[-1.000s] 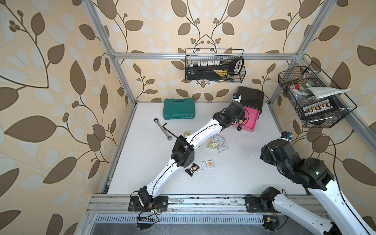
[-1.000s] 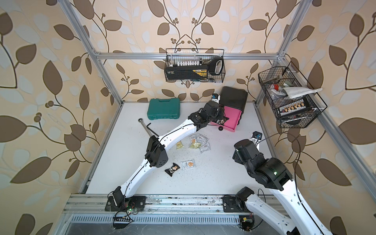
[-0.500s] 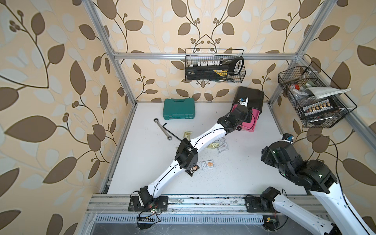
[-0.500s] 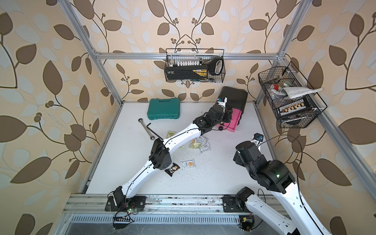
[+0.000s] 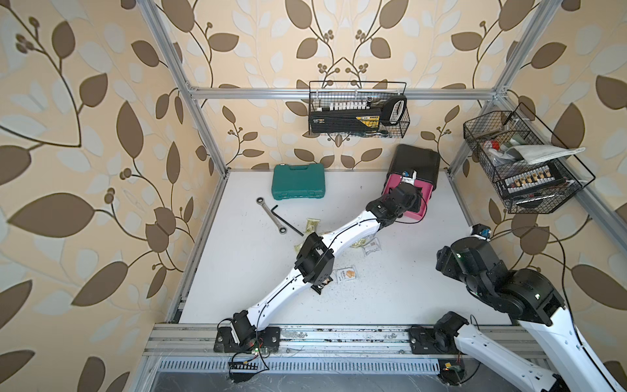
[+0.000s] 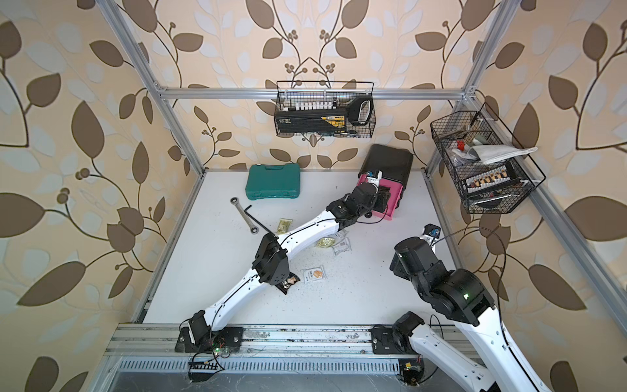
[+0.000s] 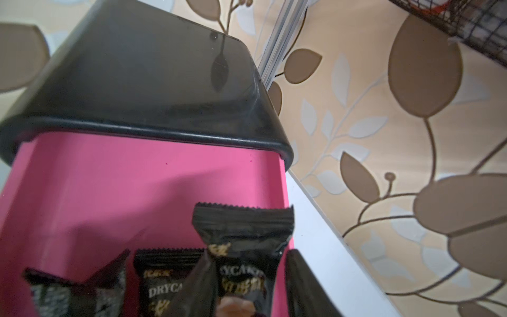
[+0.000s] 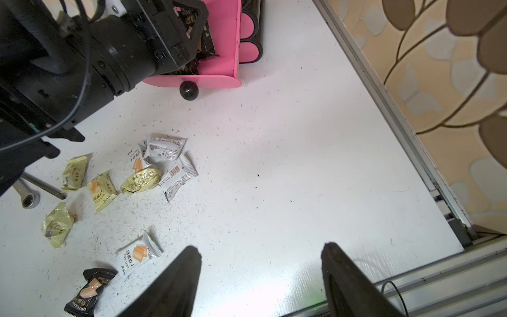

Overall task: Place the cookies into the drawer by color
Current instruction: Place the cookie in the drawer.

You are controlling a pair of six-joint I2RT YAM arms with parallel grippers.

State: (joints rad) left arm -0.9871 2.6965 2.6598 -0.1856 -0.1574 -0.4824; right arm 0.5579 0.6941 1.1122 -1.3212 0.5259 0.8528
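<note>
Top views first, says the operator, largest thing down: what is there?

The white table [image 5: 407,271], I say, and across it my left arm [image 5: 346,234], stretched from the near rail to the far right corner. My right arm [image 5: 492,281] is folded at the near right. In that far corner stands the black cabinet [image 5: 419,161], against the back wall; its top drawer [image 5: 422,203], pink, is pulled out. By the same wall, well left of the cabinet, lies the green tool case [image 5: 298,181], and in front of it a wrench [image 5: 271,215] with a black hex key [image 5: 288,219] just beside it.

And your hands?

My left gripper [image 7: 248,255] hangs over the open drawer, a black cookie packet [image 7: 244,233] between its fingers [image 7: 297,277]. They stand partly apart, and whether they pinch the packet I cannot tell. Two more black packets [image 7: 162,282] lie on the drawer floor below. My right gripper [image 8: 260,245] is spread wide, nothing between its fingers, above bare table.

The rest of the cookies?

On the table, near my left forearm. The right wrist view shows four yellow-green packets [image 8: 101,189] and three white ones [image 8: 164,149] in a loose cluster. Apart from these and nearer my side lies one white packet [image 8: 137,254], and just beside it one black packet [image 8: 87,291].
</note>
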